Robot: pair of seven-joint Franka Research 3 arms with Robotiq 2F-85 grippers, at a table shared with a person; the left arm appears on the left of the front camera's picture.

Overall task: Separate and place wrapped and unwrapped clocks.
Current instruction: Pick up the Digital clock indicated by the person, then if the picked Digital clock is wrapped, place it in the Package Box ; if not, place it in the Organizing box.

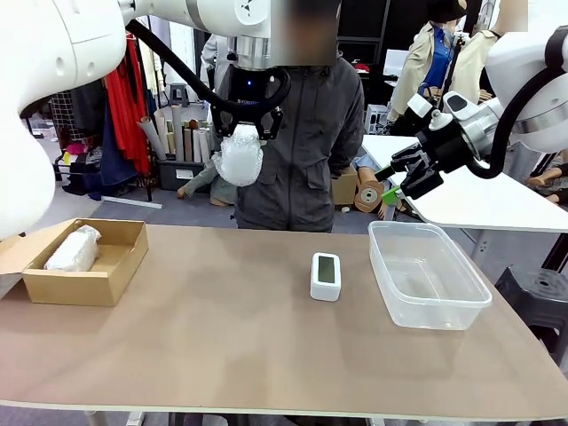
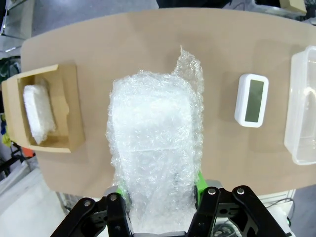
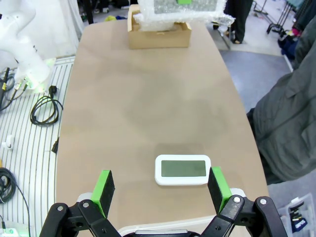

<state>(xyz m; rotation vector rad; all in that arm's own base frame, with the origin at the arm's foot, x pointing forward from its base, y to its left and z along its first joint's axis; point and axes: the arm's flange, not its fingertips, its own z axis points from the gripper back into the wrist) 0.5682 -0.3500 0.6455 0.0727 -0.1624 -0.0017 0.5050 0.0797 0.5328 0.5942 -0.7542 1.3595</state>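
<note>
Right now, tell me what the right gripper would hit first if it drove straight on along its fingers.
Probably the bare white clock, lying flat on the table, framed between the right gripper's open fingers in its wrist view. Depth is unclear, though.

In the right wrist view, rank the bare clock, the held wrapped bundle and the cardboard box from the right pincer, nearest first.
1. Bare clock, on the table just ahead of the right pincer.
2. Wrapped bundle, raised in the left pincer, farther along.
3. Cardboard box, behind the bundle at the table's far end.
</note>
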